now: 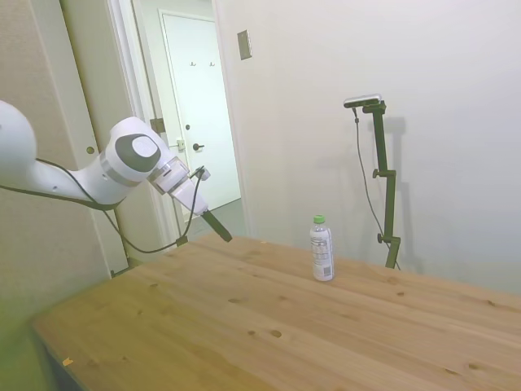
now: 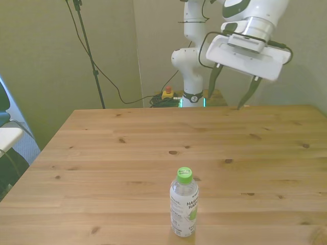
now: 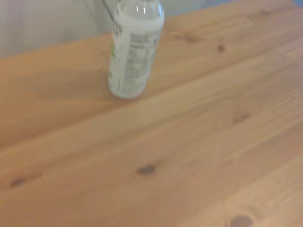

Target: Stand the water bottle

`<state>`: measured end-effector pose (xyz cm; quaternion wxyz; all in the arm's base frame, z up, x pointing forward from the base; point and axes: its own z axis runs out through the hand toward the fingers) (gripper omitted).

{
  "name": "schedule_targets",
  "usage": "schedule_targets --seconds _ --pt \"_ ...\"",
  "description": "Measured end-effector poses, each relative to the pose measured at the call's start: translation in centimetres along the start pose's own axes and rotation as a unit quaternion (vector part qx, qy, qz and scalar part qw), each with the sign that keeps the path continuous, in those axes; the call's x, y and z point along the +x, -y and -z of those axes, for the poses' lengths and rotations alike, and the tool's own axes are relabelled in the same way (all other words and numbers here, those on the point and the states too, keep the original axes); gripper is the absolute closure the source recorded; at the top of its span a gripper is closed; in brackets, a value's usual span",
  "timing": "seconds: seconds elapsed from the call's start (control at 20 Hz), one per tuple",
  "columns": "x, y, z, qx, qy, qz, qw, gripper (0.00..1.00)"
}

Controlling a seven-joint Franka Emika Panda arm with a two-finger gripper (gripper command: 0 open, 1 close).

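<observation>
Wooden table (image 2: 102, 153), water bottle (image 2: 184, 203) upright at the front view's lower centre.
Gripper (image 2: 230, 101), upper right, fingers spread and empty; the wrist view shows the label's print.

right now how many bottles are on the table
1. The water bottle stands upright on the wooden table, green cap up, well apart from the open hand, which hangs in the air above the table's other side. No other bottle shows in any view.

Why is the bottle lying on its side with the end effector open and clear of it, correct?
Not quite: the bottle stands upright on the table, cap up, as the side view shows. The end effector is indeed open and clear of it.
</observation>
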<state>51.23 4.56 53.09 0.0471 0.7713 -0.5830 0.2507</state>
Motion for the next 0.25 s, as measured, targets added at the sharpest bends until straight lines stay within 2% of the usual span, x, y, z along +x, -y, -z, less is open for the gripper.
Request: schedule_targets --seconds 0.15,0.25 --pt "1.6 -3.2 0.1 -0.017 0.054 0.050 0.9972 0.00" --pt "2.3 -4.3 0.1 -0.024 0.096 0.083 0.9917 0.00"
